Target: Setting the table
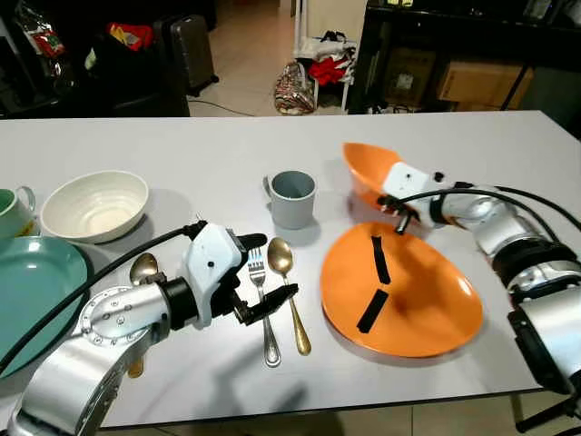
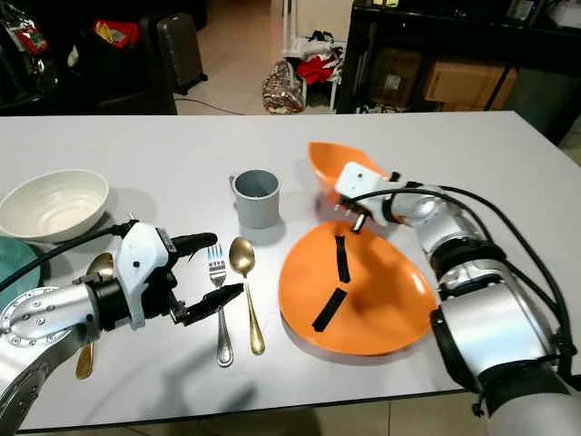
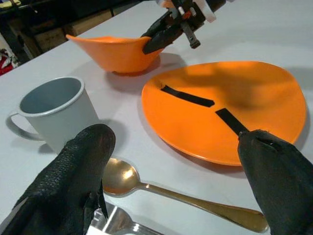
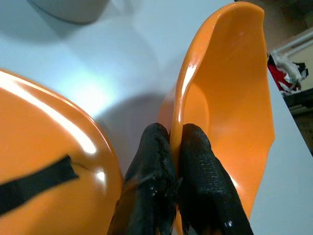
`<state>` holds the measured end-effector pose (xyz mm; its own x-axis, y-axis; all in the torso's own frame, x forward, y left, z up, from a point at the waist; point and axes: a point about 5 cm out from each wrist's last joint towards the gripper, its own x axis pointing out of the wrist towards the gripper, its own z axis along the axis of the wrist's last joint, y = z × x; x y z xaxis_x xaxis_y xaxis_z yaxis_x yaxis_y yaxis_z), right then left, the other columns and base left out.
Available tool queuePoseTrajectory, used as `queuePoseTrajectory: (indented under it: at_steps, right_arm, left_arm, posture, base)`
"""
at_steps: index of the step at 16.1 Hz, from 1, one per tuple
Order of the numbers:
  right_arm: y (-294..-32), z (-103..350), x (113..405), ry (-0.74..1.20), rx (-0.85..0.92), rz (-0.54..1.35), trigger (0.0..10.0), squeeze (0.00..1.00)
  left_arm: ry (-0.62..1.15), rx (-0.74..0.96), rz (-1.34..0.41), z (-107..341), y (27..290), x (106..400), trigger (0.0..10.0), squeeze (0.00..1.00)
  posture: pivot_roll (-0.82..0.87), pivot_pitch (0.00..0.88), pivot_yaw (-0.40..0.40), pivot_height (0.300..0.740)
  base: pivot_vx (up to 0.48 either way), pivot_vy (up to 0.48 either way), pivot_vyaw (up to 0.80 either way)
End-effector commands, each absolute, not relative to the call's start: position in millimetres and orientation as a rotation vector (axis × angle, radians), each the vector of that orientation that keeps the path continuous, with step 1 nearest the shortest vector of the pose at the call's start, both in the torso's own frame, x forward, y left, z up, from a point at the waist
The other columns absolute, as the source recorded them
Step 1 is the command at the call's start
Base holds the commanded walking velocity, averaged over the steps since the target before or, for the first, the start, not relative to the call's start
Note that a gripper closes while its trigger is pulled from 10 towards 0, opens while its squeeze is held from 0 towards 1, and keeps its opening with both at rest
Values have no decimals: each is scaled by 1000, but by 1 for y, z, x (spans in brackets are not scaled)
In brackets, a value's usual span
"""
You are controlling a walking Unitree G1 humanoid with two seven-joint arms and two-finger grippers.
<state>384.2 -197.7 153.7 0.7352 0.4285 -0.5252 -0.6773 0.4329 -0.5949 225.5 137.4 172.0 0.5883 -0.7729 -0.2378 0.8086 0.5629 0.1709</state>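
An orange bowl (image 1: 365, 169) sits tilted on the white table, just behind a large orange plate (image 1: 408, 300) that carries two black strips. My right gripper (image 4: 178, 156) is shut on the bowl's near rim, one finger inside and one outside. My left gripper (image 1: 270, 272) hangs open low over a silver fork (image 1: 265, 313) and a gold spoon (image 1: 289, 291), which lie side by side left of the plate. A grey mug (image 1: 292, 197) stands behind the cutlery. Another gold spoon (image 1: 142, 272) lies partly hidden under my left arm.
A white bowl (image 1: 94, 205), a teal plate (image 1: 36, 282) and a pale green cup (image 1: 11, 211) are at the table's left end. Beyond the far edge are a suitcase (image 1: 191, 47), bags and dark furniture. The near table edge runs just below my left arm.
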Motion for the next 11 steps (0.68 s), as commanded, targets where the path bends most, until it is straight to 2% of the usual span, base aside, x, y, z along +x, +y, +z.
queuePoseTrajectory:
  at_steps: [1,7,11]
  right_arm:
    - [-205,163,386,289,-890,682,0,0]
    - [-215,183,385,202,-926,706,0,0]
    - [-217,204,379,125,-1049,819,0,0]
  left_arm:
    - [129,287,-948,172,134,229,10000,0]
    - [71,291,-897,175,136,242,10000,0]
    - [45,284,-886,174,132,246,10000,0]
  posture:
    - [-27,0,36,740]
    - [-64,0,29,740]
    - [-92,0,21,740]
  base:
    - [0,0,0]
    - [0,0,0]
    - [0,0,0]
